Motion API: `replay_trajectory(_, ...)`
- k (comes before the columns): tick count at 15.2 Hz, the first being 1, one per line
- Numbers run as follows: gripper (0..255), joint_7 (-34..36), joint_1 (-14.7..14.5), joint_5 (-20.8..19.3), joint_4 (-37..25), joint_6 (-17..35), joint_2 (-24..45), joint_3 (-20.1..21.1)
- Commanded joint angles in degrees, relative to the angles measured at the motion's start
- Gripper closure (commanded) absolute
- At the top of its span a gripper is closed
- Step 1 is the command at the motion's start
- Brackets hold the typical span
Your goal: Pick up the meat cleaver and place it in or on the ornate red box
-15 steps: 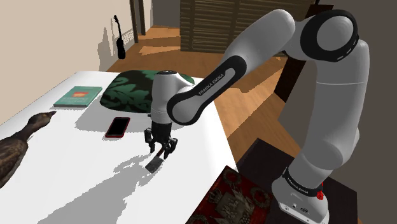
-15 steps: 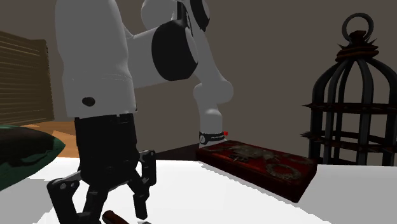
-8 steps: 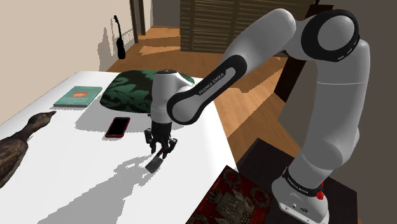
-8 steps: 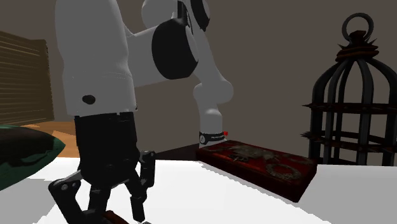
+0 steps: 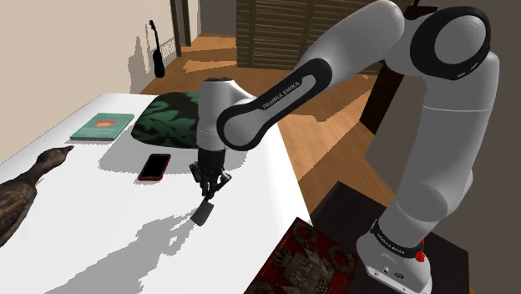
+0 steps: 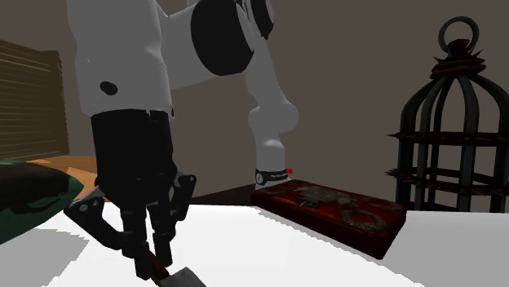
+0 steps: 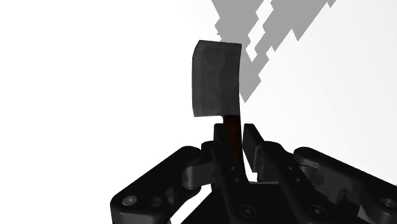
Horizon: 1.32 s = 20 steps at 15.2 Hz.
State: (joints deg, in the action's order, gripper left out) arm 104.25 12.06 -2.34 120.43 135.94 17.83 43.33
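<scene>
Meat cleaver (image 7: 216, 79) with dull grey rectangular blade and reddish-brown handle, handle clamped between gripper (image 7: 236, 139) fingers, lifted higher than before, hanging over white table (image 5: 100, 234), well apart from ornate red box (image 6: 334, 208)

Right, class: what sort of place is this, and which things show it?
Probably a lived-in room of a house: a wooden floor, a guitar leaning against the wall, and a leaf-patterned cushion and a book on the white table.
</scene>
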Motion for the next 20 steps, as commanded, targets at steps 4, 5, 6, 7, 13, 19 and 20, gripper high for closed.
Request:
replay_trajectory(4, 255, -1.23, 1.32, 2.54, -0.84, -3.3, -3.05, 1.39)
replay_trajectory(5, 255, -1.45, 1.53, 2.99, -1.1, -3.99, -3.6, 1.61)
replay_trajectory(6, 255, -1.66, 1.73, 3.43, -1.38, -4.68, -4.14, 1.81)
replay_trajectory(7, 255, -1.86, 1.93, 3.86, -1.67, -5.38, -4.67, 2.0)
replay_trajectory(13, 255, -2.93, 2.94, 6.23, -3.67, -9.65, -7.64, 2.86)
replay_trajectory(19, 255, -8.97, 4.29, 19.05, 7.91, -8.41, -21.55, 5.34)
replay_trajectory(20, 255, -10.24, 3.75, 21.72, 9.99, -8.57, -24.4, 5.23)
